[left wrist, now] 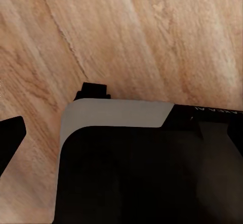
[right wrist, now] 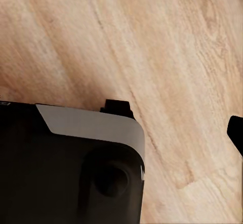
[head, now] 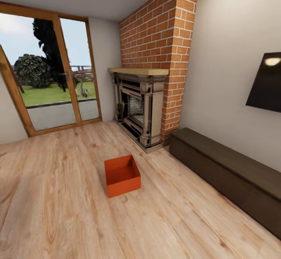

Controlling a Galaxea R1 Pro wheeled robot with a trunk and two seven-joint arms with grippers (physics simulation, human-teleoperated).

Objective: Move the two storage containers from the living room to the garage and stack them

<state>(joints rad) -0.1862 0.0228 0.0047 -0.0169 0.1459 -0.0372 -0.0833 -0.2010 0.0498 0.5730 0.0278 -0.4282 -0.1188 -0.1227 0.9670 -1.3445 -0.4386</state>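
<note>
One orange-red rectangular open-top storage container (head: 122, 175) with thin walls sits upright and empty on the light wood-plank living-room floor (head: 58, 204), just below the centre of the head view, turned slightly askew, in front of the brick fireplace and apart from it.

Behind each gripper sits a glossy black housing (left wrist: 147, 173) with a rounded grey band (right wrist: 91, 125) and faint white lettering.
</note>
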